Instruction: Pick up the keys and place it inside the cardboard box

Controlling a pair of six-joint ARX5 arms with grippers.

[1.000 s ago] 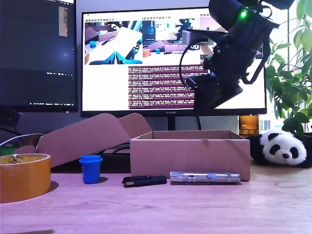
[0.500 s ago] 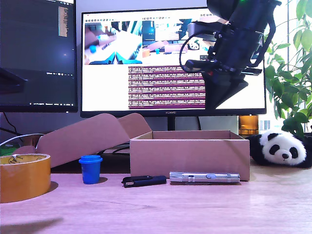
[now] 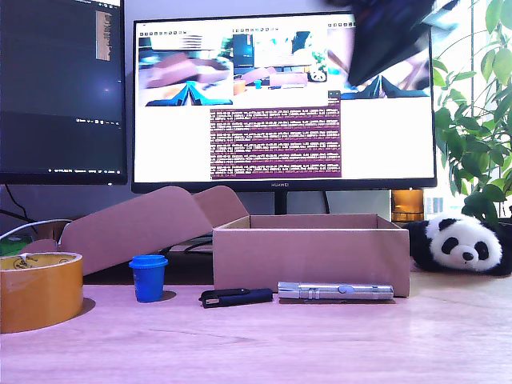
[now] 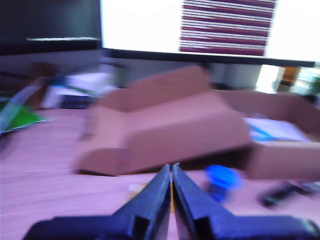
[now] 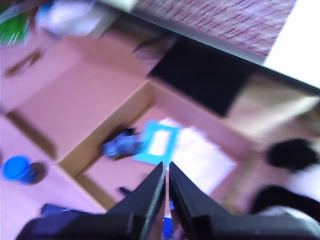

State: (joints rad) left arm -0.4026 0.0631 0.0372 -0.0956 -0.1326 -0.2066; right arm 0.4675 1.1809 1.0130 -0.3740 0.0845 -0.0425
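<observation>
The keys (image 5: 121,144) lay inside the cardboard box (image 5: 115,131) while my second gripper (image 5: 166,172), pressed together and empty, hung above.

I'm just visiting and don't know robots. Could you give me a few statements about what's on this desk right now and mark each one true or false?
1. The silver flashlight lies on the table in front of the cardboard box. True.
2. The keys are on the table beside the blue cup. False: the second wrist view shows them already inside the box.
3. My second gripper is shut and empty. True: its jaws meet with nothing between them.
4. The toy panda sits inside the box. False: it sits outside, off the box's end at the exterior view's right.
5. My first gripper is open wide. False: its jaws are closed together.
</observation>
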